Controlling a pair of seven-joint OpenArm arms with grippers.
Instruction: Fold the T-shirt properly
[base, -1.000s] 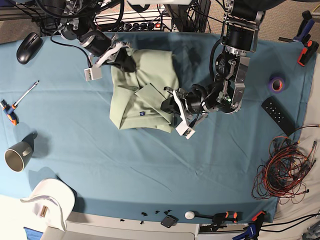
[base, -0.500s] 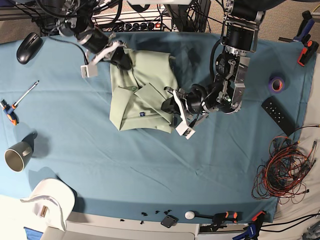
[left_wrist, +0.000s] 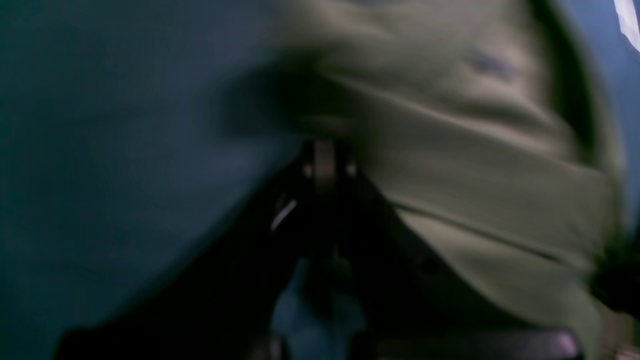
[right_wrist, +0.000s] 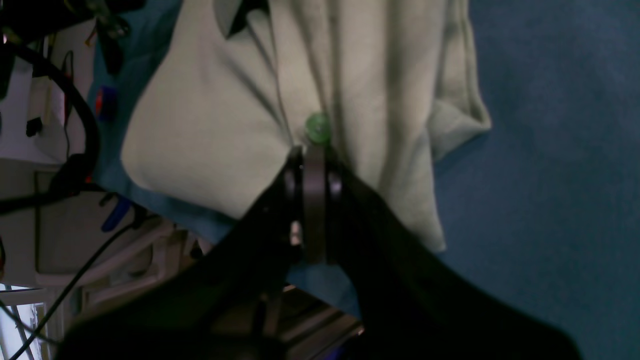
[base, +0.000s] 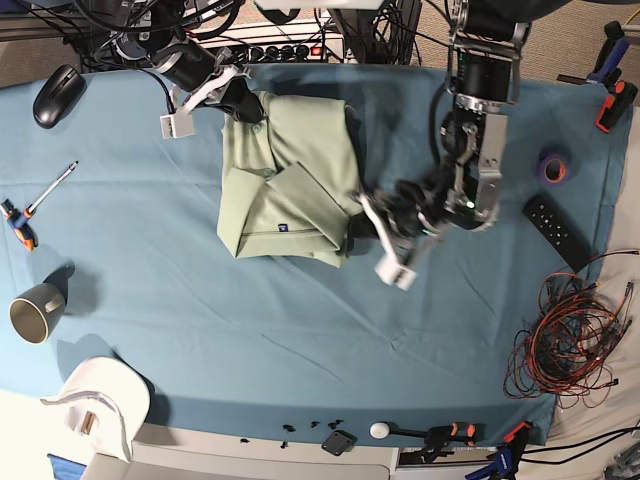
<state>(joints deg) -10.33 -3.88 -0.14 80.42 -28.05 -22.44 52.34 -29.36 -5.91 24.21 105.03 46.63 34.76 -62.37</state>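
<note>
Centrally on the blue table cloth (base: 200, 330) lies the T-shirt (base: 290, 185), folded into a rough rectangle. Both grippers have their jaws pressed together: the right gripper (right_wrist: 314, 150) is at the shirt's far collar edge, the left gripper (left_wrist: 325, 155) at its side hem.

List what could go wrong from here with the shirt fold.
1. The right claw is shut at the far collar edge of the T-shirt; any sideways pull could drag the folded stack askew.
2. The left claw sits shut at the shirt's right edge, blurred in its wrist view; if fabric is snagged, the top fold may lift open.
3. The near hem looks uneven, so the fold may end up lopsided.
</note>
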